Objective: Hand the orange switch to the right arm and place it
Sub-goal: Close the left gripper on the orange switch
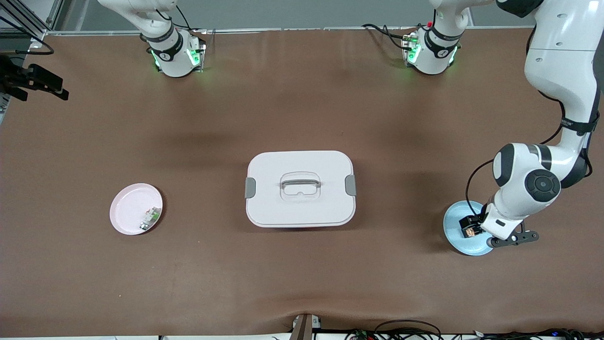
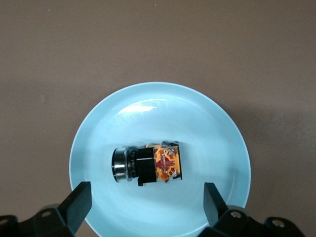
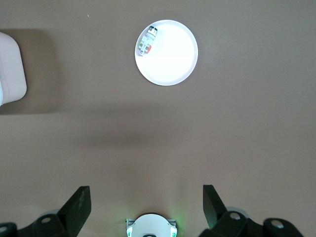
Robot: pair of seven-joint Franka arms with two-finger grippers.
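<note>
Nearest the front camera, at the left arm's end of the surface, the orange switch [image 2: 148,165] lies untouched on the blue plate [image 2: 222,133], under the left hand [image 2: 148,207], fingers spread. Grasp, handover and placing all remain. Farther up, the right hand [image 3: 146,207] waits open, high over bare surface.

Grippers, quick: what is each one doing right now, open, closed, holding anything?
Left gripper: open, empty, over the orange switch on the blue plate.
Right gripper: open, empty, waiting high over the table.
</note>
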